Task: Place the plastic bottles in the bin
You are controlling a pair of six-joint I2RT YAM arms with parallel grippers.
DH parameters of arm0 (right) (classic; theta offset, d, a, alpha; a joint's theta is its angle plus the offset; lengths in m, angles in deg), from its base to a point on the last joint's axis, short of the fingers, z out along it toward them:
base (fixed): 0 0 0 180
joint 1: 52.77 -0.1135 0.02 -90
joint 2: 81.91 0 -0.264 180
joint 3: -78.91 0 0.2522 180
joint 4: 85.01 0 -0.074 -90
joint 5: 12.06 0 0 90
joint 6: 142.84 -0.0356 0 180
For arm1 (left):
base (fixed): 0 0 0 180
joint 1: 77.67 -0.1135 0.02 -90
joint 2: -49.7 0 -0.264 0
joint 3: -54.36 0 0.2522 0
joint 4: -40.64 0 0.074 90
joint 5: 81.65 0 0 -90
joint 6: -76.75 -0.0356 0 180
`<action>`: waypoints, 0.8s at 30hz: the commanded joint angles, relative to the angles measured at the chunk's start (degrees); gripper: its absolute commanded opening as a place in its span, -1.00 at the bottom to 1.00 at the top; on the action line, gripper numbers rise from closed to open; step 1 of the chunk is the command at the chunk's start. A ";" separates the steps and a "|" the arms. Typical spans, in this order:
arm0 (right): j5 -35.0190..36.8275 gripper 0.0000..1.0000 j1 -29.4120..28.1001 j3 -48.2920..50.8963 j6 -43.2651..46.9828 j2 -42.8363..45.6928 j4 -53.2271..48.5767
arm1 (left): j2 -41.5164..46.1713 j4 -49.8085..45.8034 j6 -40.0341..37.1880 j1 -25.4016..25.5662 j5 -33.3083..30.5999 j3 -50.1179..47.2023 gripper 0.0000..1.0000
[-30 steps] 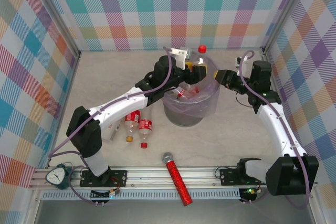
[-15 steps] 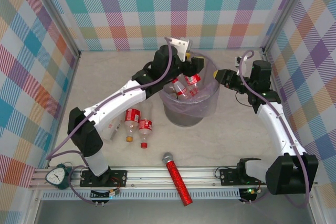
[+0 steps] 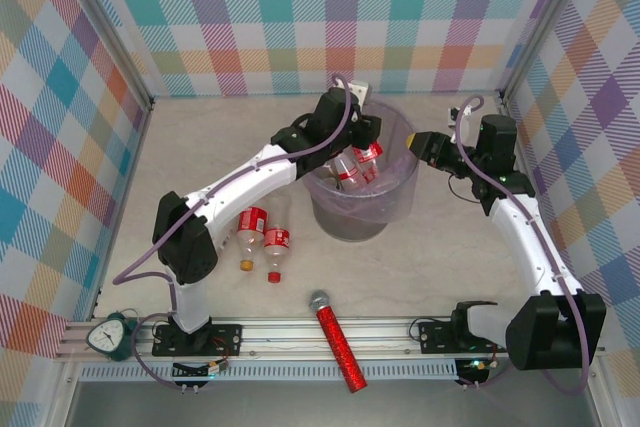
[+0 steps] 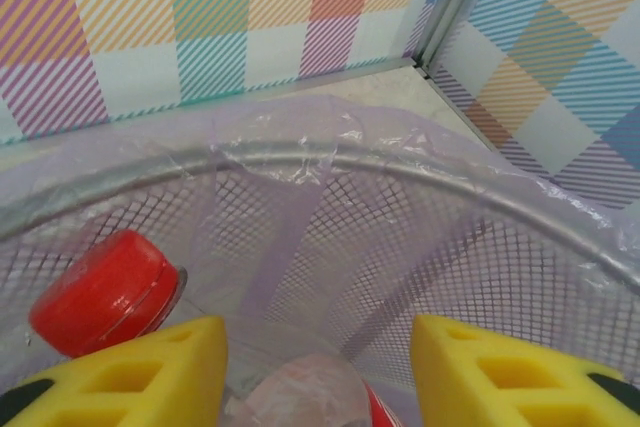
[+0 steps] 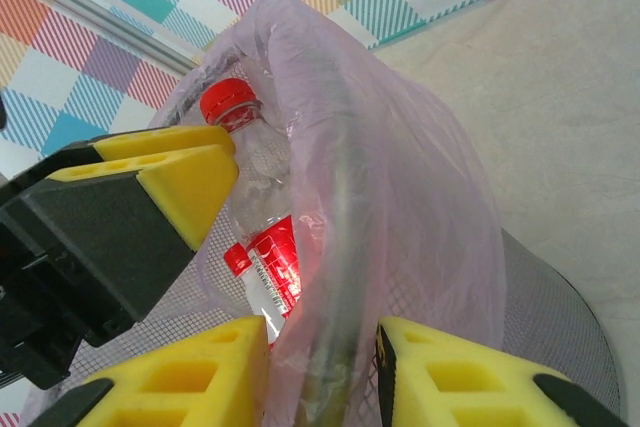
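Several red-labelled bottles [image 3: 352,165] lie inside the bin [image 3: 395,212], a grey mesh bucket lined with a lavender bag. Two more bottles [image 3: 250,230] lie side by side on the table to its left.

The left gripper [image 4: 315,367] hangs just inside the bin's mouth, pads apart, nothing clearly gripped. The right gripper [image 5: 320,347] is clamped on the bin's right rim, with the bag pinched between its pads.

Risks:
- The left fingers could snag the loose bag on the way out and drag it off the rim.
- A tug from the right gripper could tilt the bin.
- The table bottles may roll if nudged.
- The red microphone [image 3: 338,342] nearby could be grabbed by mistake.
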 commanded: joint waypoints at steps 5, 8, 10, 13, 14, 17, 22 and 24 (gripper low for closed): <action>-1.43 -0.32 -0.21 0.59 0.69 -1.51 -1.19 | 3.57 -0.18 5.03 0.77 1.60 -9.14 -0.44; -1.75 -0.32 -0.27 0.81 0.24 -1.86 -0.51 | 6.08 2.30 7.24 1.43 1.66 -13.31 -0.48; -1.80 -0.32 -0.39 0.84 0.07 -2.04 -0.35 | 7.46 3.28 8.60 2.39 1.79 -15.71 -0.49; -1.66 -0.32 -0.62 0.85 -0.02 -2.26 -0.13 | 8.01 3.08 9.87 3.91 2.17 -17.70 -0.52; -1.62 -0.32 -0.79 0.81 -0.07 -2.37 -0.09 | 7.88 2.81 9.97 4.25 2.27 -17.99 -0.53; -1.67 -0.32 -1.05 0.68 -0.16 -2.74 0.10 | 7.69 1.85 10.34 4.40 2.21 -17.86 -0.57; -1.33 -0.32 -1.30 0.68 -0.23 -2.48 0.09 | 9.39 1.31 10.76 5.50 2.33 -17.89 -0.58; -1.40 -0.32 -1.40 0.63 -0.26 -2.48 0.05 | 10.85 1.00 10.06 5.50 1.70 -17.38 -0.53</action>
